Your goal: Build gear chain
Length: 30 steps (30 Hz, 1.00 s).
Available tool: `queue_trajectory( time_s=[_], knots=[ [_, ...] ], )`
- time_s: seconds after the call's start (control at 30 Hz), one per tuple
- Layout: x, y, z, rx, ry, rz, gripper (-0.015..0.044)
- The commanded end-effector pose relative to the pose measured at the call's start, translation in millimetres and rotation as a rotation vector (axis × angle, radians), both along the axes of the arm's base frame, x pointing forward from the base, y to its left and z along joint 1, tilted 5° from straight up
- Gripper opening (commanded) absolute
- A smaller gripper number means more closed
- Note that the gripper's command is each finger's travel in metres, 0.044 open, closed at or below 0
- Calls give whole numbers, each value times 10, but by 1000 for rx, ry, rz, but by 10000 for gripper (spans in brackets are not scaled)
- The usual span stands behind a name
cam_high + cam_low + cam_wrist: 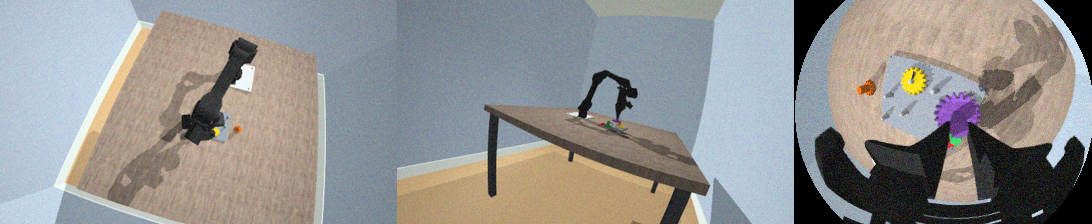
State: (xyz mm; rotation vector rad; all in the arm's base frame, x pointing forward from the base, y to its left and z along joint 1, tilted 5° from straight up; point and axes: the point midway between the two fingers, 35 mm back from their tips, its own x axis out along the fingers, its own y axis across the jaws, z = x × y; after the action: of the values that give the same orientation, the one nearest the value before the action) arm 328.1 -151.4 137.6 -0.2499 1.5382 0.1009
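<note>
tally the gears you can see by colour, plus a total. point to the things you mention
Purple: 1 [616,120] [957,111], in the hand [617,119] [958,124]
Yellow: 1 [216,132] [621,127] [913,81], on the board [221,139] [896,67]
Orange: 1 [238,129] [870,88], on the table [274,151] [555,123] [854,50]
Green: 1 [608,124] [955,140], partly hidden
Red: 1 [602,124] [950,146], mostly hidden
Total: 5

Bluish-grey walls [502,63] meet at upright corners around the room, and the wall at the right of the exterior view [752,88] is a paler, brighter blue. A beige ceiling [654,8] shows above. White baseboards [102,98] [467,161] run along the foot of the walls, beside a tan-orange floor [117,88] [538,190]. The brown wood-grained desk [274,158] [545,123] stands on dark, straight legs [492,155]. Light casts dark shadows across its top and onto the floor.
</note>
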Motion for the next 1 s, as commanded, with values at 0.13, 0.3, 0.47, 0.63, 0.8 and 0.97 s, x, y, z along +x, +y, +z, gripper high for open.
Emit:
queue_trajectory(
  time_s=[0.13,0.3,0.47,0.63,0.8,0.97],
  knots=[
    [17,-4,-63,0,-7,-8,0],
    [15,-12,-131,-2,-4,32,0],
    [18,-25,-205,-2,-3,40,0],
    [26,-33,-275,-1,-6,1,0],
    [32,-34,-352,2,-14,-79,0],
    [26,-32,-369,6,-23,-176,0]
  ],
)
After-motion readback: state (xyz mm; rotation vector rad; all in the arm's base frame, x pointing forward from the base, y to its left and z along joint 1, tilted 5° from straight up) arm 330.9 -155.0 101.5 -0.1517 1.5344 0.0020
